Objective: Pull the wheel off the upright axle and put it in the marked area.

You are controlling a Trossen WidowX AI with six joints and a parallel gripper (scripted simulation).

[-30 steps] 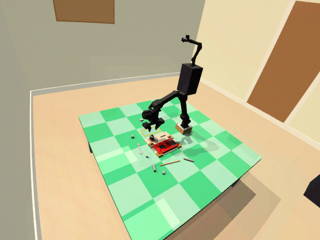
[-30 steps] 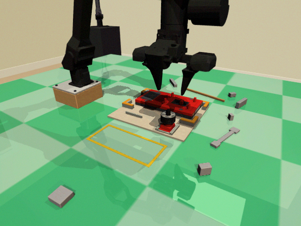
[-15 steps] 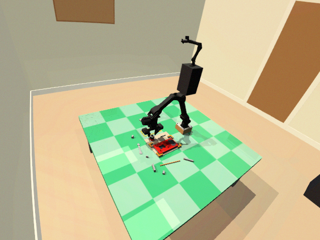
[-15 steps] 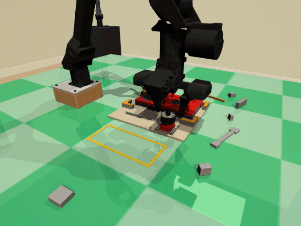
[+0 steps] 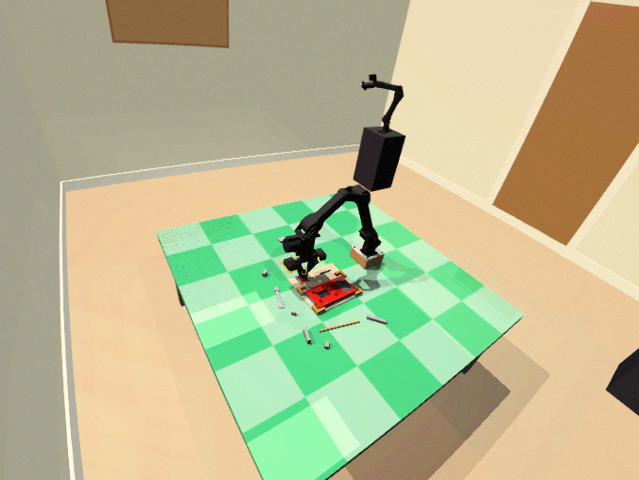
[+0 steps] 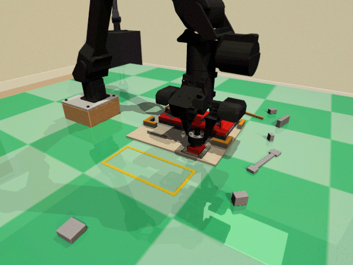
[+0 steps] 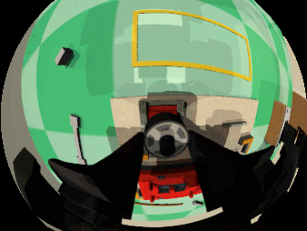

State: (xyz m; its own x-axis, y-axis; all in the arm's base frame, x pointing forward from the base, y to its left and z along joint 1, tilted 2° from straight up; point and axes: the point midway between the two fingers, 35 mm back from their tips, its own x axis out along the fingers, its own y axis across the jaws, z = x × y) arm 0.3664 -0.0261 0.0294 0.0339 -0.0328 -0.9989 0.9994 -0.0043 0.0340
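Gripping grey wheel [image 6: 196,136], claw [image 6: 196,133] — spoked, upright

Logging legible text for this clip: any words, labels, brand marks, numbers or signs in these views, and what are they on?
None can be read in any view.
Arm and gripper: plain black, no brand mark visible.
Wheel and red plate: no lettering.
Yellow outline on the table: a bare rectangle, no text.
Grey blocks and wooden base: unmarked.

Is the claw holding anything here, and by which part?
Yes: the claw is closing on the wheel by its rim, a finger on each side; the wheel sits on its axle.
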